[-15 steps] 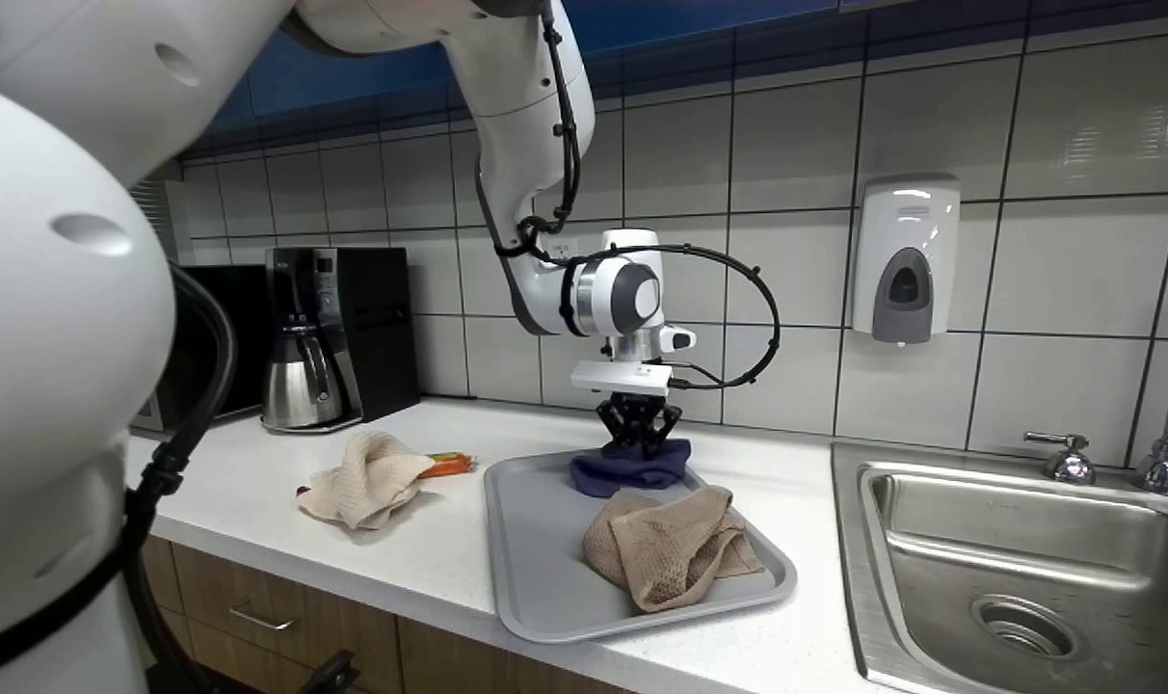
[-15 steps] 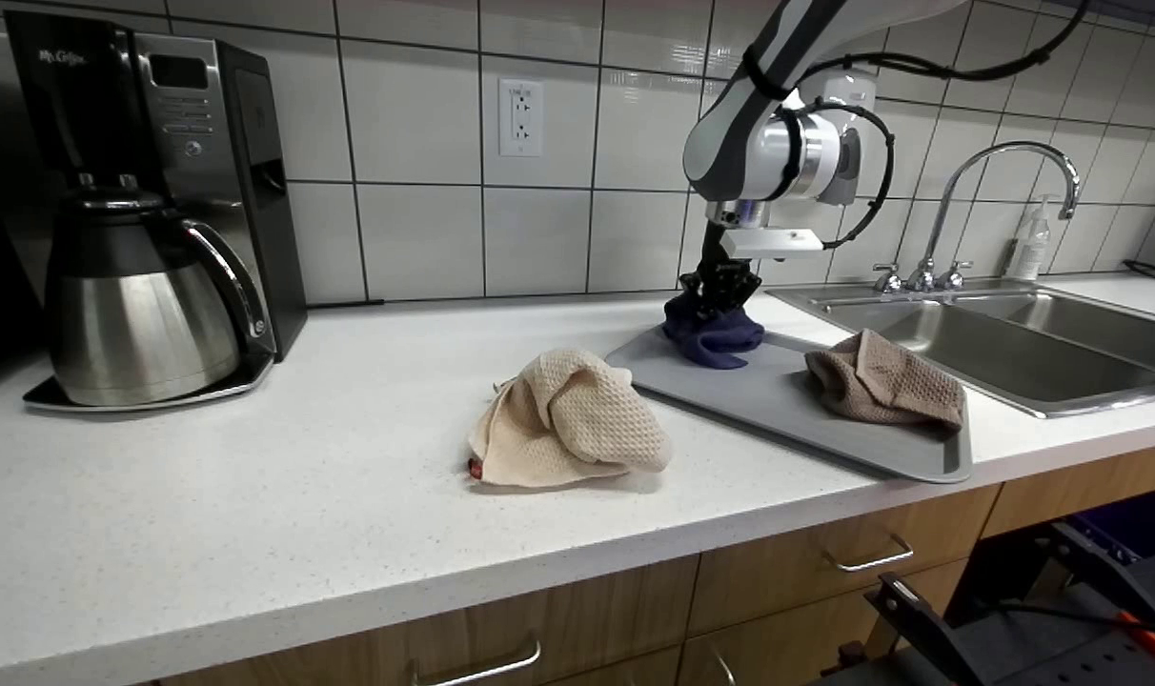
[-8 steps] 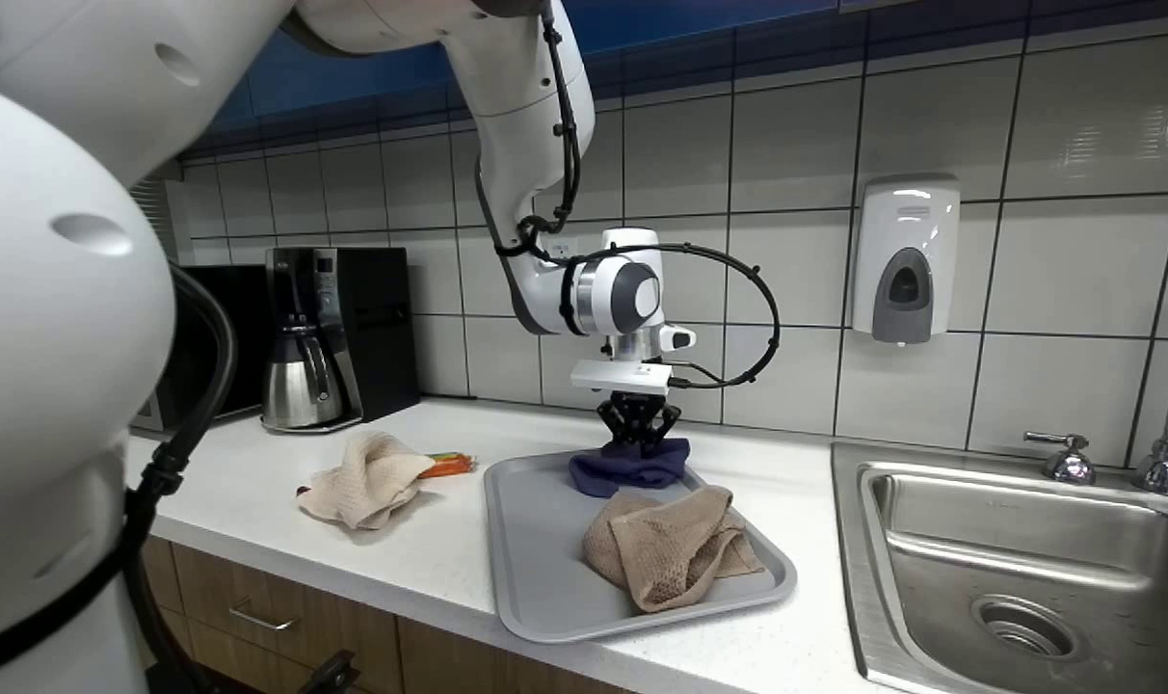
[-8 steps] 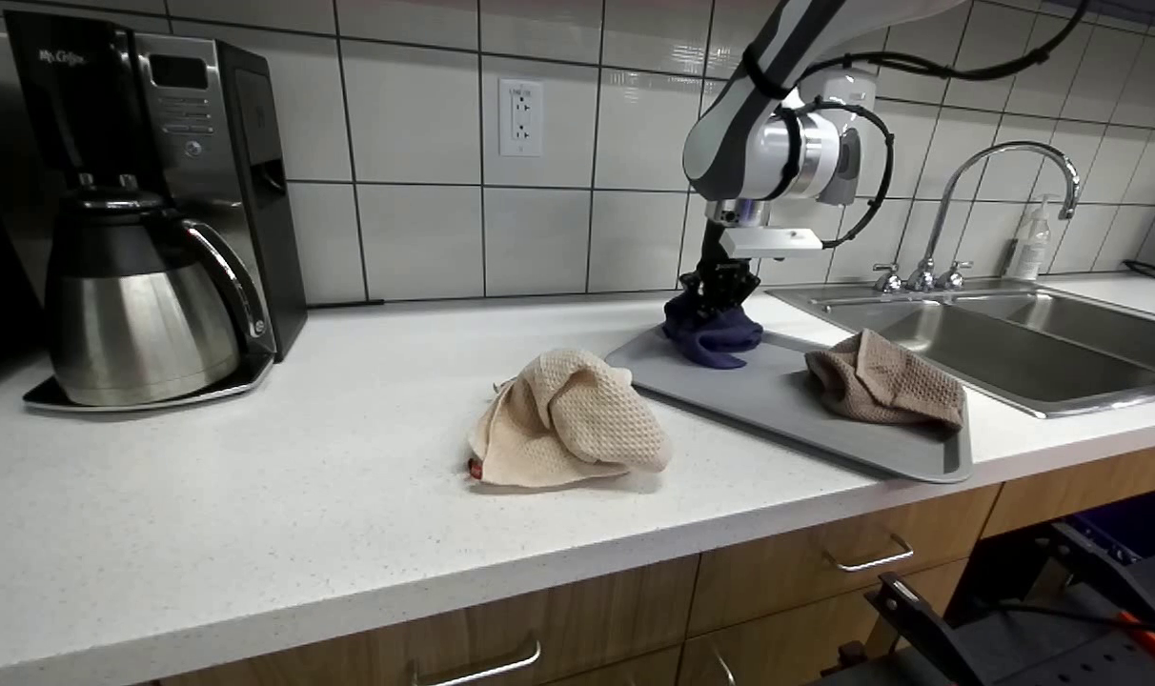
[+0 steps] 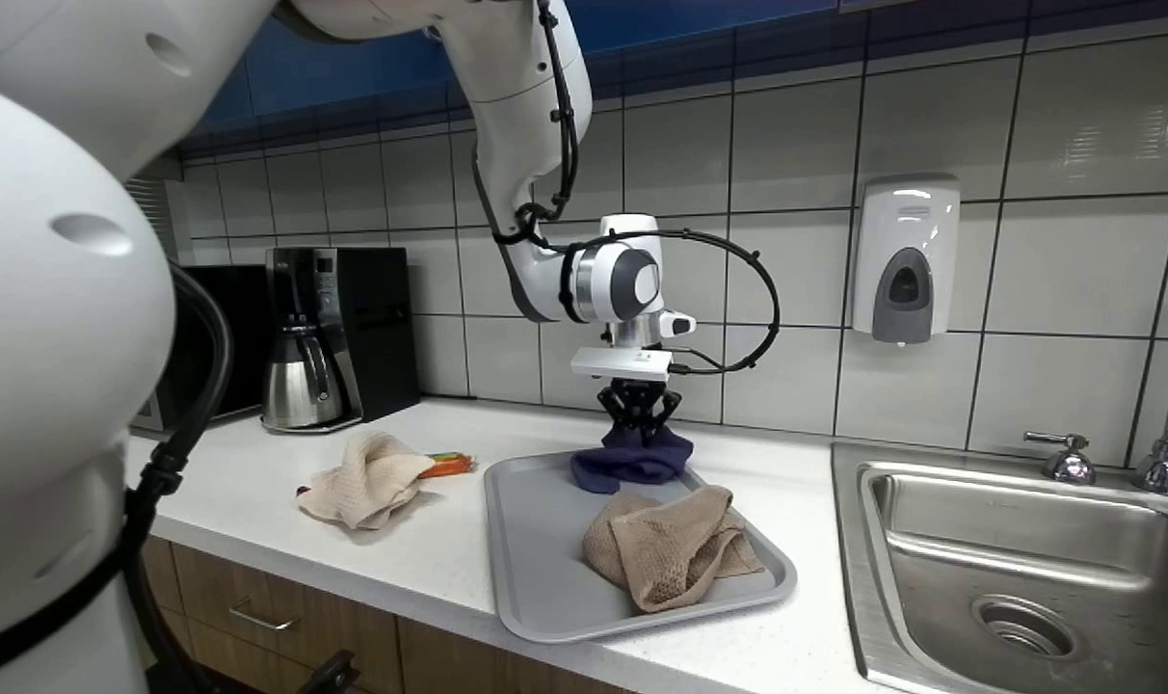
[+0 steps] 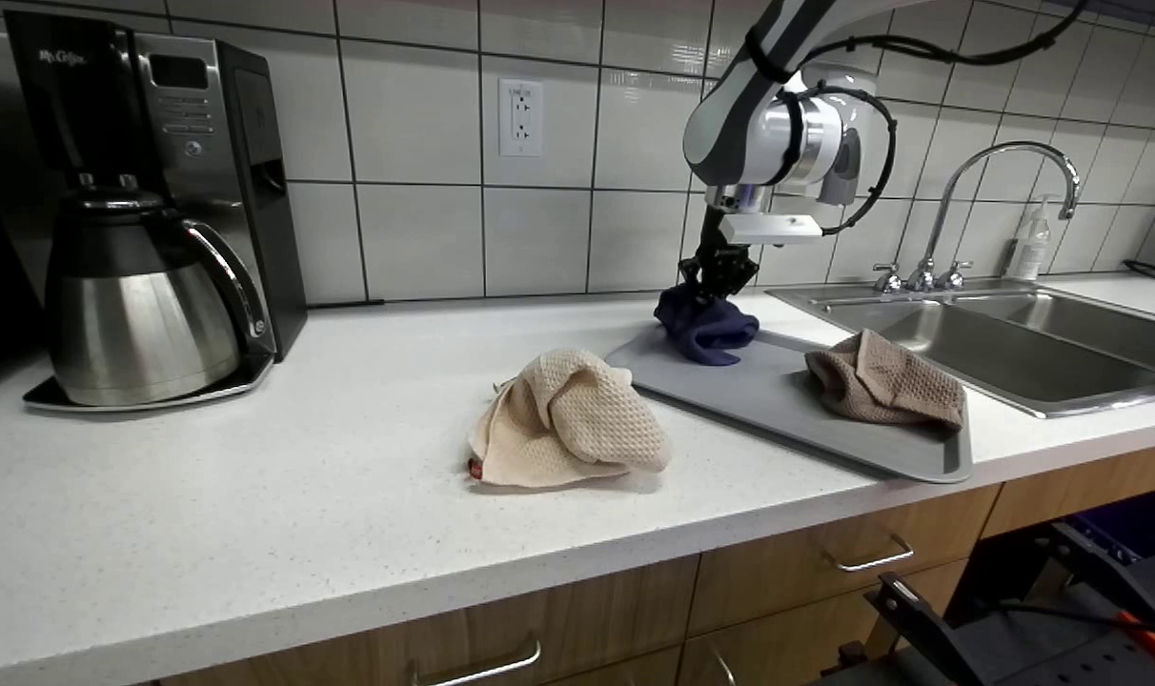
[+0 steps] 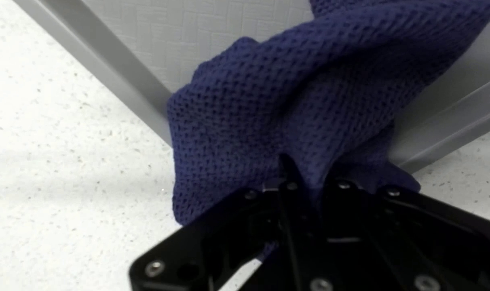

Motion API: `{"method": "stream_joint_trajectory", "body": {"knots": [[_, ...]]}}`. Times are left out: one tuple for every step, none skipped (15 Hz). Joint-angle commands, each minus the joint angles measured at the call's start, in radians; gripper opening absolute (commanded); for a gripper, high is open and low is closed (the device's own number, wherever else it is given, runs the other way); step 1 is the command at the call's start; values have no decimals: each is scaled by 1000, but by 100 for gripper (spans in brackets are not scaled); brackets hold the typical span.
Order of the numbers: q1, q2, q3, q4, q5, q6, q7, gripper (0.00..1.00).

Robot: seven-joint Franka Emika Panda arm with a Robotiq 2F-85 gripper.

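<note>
**I had the blue cloth [image 5: 634, 467] pinched and slightly raised**

In both exterior views, my gripper [image 5: 641, 430] had just risen a little, and the cloth's bunched top came up with it; I took that to mean the pinch was holding. Its jaws were squeezed together on a fold, as the wrist view showed. In an exterior view, the blue cloth was at 12 o'clock on the tray [image 5: 545, 540], hiding a corner and reaching past the rim. From it, a brown cloth [image 5: 676, 545] lay at 5 o'clock, a cream cloth [image 5: 367, 482] at 9, the sink [image 5: 859, 569] towards 4.
</note>
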Motion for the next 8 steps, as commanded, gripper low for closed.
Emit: {"method": "stream_joint_trajectory", "body": {"knots": [[-21, -51, 14, -23, 8, -7, -11, 3], [-22, -56, 11, -24, 7, -5, -9, 3], [-23, -61, 8, -24, 6, -3, -9, 3], [-24, -65, 2, -23, 2, -1, -5, 3], [-27, -68, -1, -21, 2, 0, -5, 3], [-31, -70, -6, -21, 1, 3, -4, 3], [-34, -70, -12, -18, -2, 6, -2, 3], [-38, -71, -17, -17, -3, 9, 0, 3]]}}
